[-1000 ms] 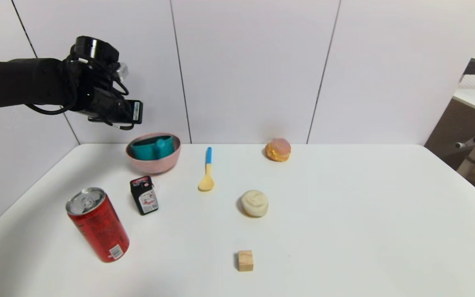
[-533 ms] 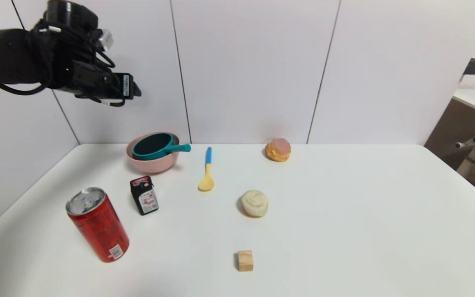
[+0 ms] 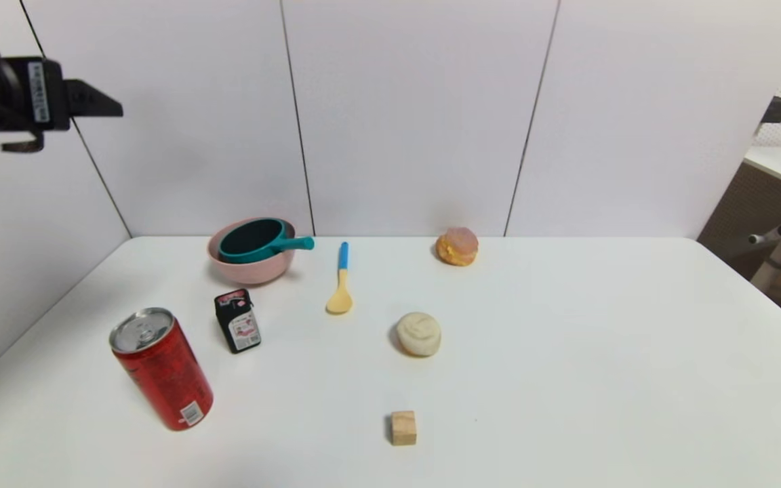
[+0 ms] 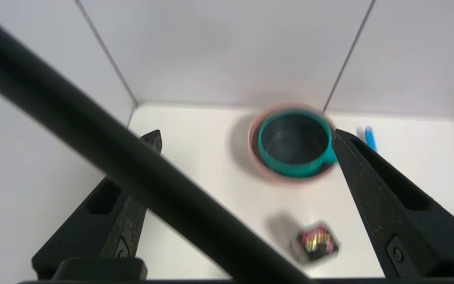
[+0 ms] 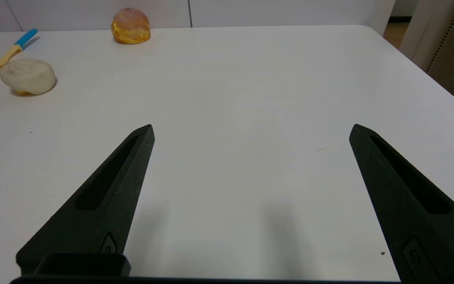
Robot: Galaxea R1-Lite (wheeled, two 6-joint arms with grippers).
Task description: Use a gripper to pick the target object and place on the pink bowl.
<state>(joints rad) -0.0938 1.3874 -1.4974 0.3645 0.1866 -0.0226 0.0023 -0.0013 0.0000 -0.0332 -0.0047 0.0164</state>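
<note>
The left tool (image 3: 85,107) hangs at the upper left of the frame, high above the surface (image 3: 567,352) and well apart from everything on it, its two black fingers (image 4: 373,189) spread wide with nothing between them. The right tool (image 5: 250,130) is parked low over bare surface, fingers likewise splayed and empty.

Below and to the right of the left tool, the teal saucepan (image 3: 252,240) sits inside the pink bowl (image 3: 248,268) at the back left of the surface, tilted a little, its straight handle (image 3: 295,243) poking out over the bowl's rim toward the blue-handled yellow spoon (image 3: 341,279). To my eye the placing looks done.

What could still spoil it: the pan rests at a lean with its handle overhanging, so a knock to the surface might rock it or tip the bowl. A small black and red box (image 3: 236,320) and a red drinks can (image 3: 162,369) stand nearer the front edge, and a low sweep of the arm could topple them.
</note>
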